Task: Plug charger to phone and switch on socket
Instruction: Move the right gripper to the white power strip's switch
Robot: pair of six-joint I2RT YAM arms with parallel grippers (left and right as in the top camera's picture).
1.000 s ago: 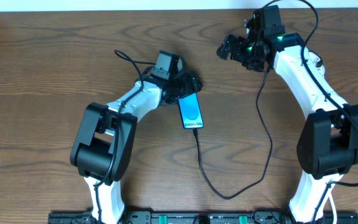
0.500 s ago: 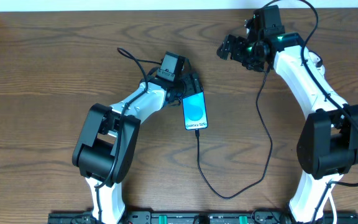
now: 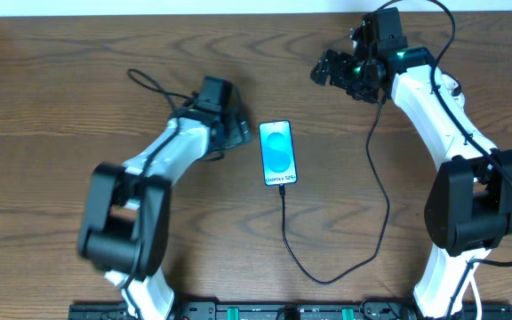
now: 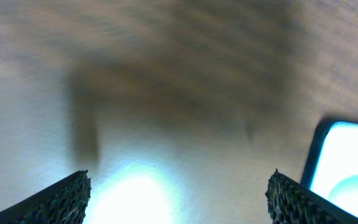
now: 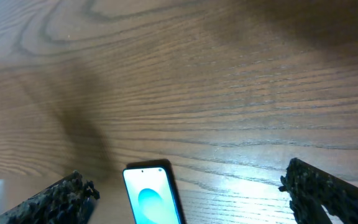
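Note:
The phone (image 3: 277, 153) lies flat on the wooden table, blue screen up; it also shows in the left wrist view (image 4: 347, 168) and the right wrist view (image 5: 151, 196). The charger cable (image 3: 327, 279) has its tip in the phone's near end and loops toward the front, then up to the right arm. My left gripper (image 3: 236, 135) is just left of the phone, apart from it, open and empty (image 4: 179, 199). My right gripper (image 3: 332, 69) is raised at the back right, open and empty (image 5: 188, 186). The socket partly shows behind the right arm; the white adapter is out of view.
The left arm's thick black cable (image 3: 149, 84) loops over the table at the back left. The table's back edge (image 3: 194, 15) meets a white wall. The arm bases (image 3: 265, 311) stand along the front edge.
My left gripper has let go of the phone and drawn back to the left. The phone has straightened and lies free. The right arm has not moved.

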